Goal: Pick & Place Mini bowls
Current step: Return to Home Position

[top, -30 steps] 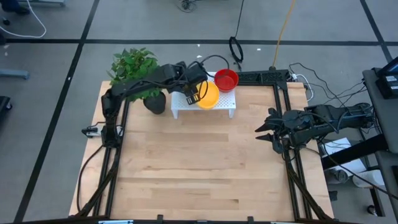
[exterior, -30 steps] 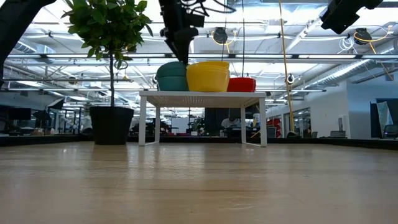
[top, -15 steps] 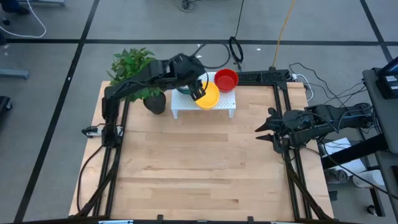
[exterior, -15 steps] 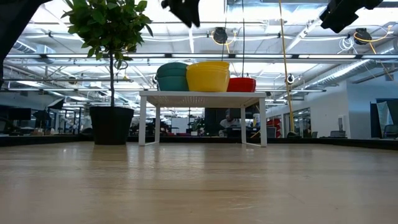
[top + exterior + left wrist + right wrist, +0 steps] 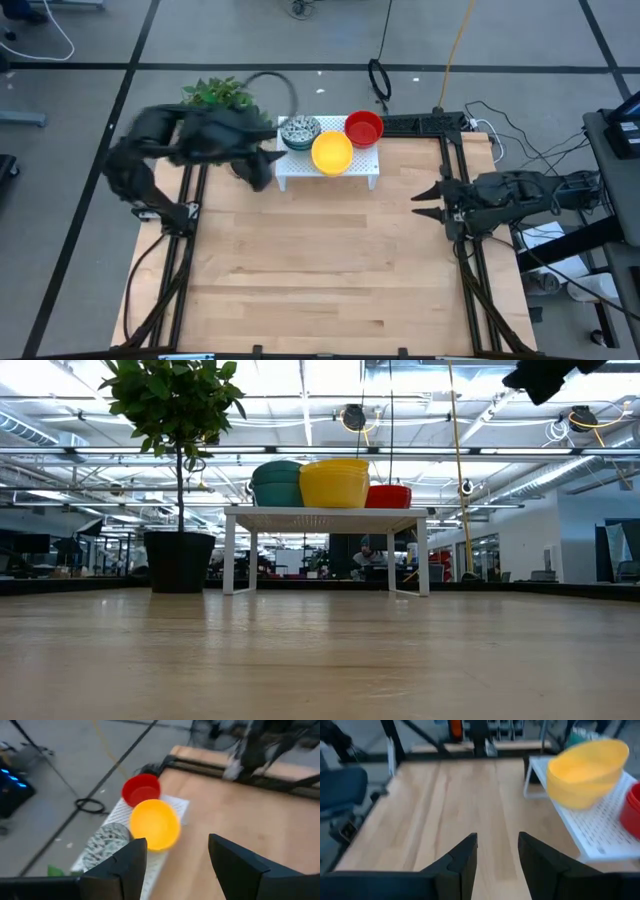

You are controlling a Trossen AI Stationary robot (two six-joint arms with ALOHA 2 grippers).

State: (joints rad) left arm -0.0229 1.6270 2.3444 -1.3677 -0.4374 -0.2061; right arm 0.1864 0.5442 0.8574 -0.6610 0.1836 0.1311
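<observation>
A white rack [image 5: 330, 168] stands at the table's far edge and carries the mini bowls: a speckled one [image 5: 300, 132] at its left, a yellow one [image 5: 332, 152] in the middle and a red one [image 5: 363, 128] at its right. From the side the speckled ones [image 5: 277, 483] and the yellow ones [image 5: 334, 482] show as stacks. My left gripper [image 5: 177, 855] hangs open, high up and left of the rack, with nothing between its fingers. My right gripper [image 5: 428, 200] waits open at the table's right edge.
A leafy plant [image 5: 215, 95] in a black pot [image 5: 180, 560] stands just left of the rack, under my left arm. Black frame rails [image 5: 470, 260] run along both table sides. The wooden tabletop [image 5: 320, 270] lies bare in front of the rack.
My left gripper has risen from the speckled bowls on the rack and swung back toward the table's left edge, high over the plant. It carries nothing. The bowls stay in place on the rack.
</observation>
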